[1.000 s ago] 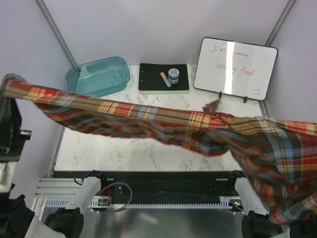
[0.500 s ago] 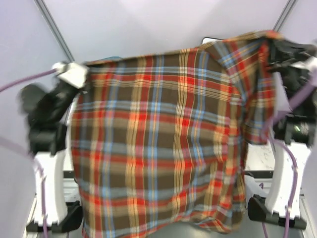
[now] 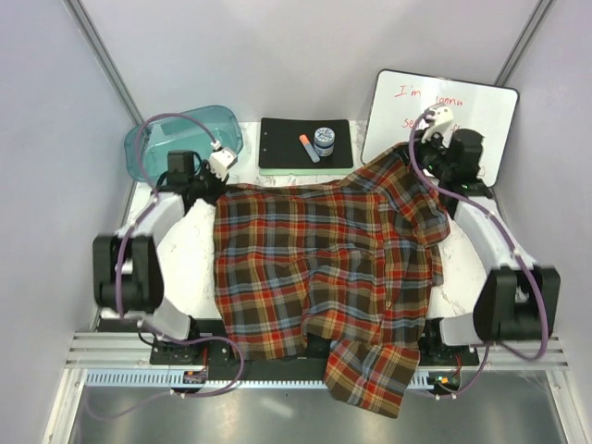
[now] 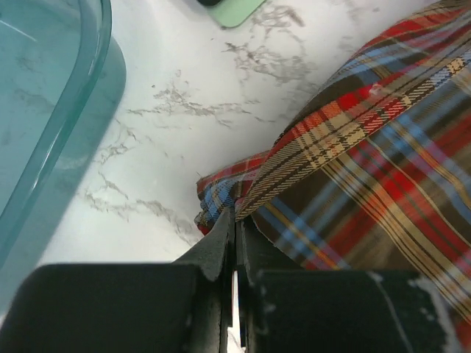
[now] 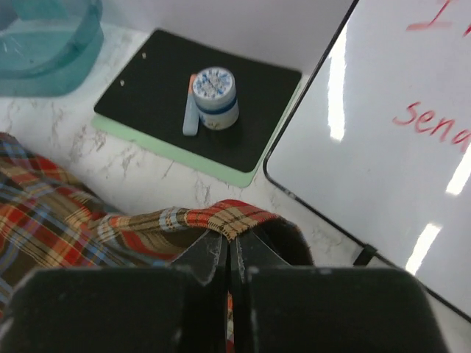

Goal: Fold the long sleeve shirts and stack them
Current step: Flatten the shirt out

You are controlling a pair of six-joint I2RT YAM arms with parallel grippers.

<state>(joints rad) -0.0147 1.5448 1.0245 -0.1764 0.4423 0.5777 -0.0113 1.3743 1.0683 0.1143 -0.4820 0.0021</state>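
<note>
One plaid long sleeve shirt (image 3: 324, 259) in red, orange, brown and blue-grey lies mostly spread on the marble table, its near part hanging over the front edge. My left gripper (image 3: 215, 188) is shut on the shirt's far left corner (image 4: 221, 198), low over the table. My right gripper (image 3: 418, 159) is shut on the far right corner (image 5: 232, 219), just in front of the whiteboard. Both corners are pinched between closed jaws in the wrist views.
A teal plastic bin (image 3: 183, 141) stands at the far left. A black clipboard (image 3: 306, 145) at the back middle carries a small jar (image 3: 324, 139) and a marker (image 3: 309, 148). A whiteboard (image 3: 442, 125) leans at the far right, close to my right gripper.
The shirt was stretched and swung in the air between both arms; now most of it lies on the table, with both grippers still holding up its far corners.
</note>
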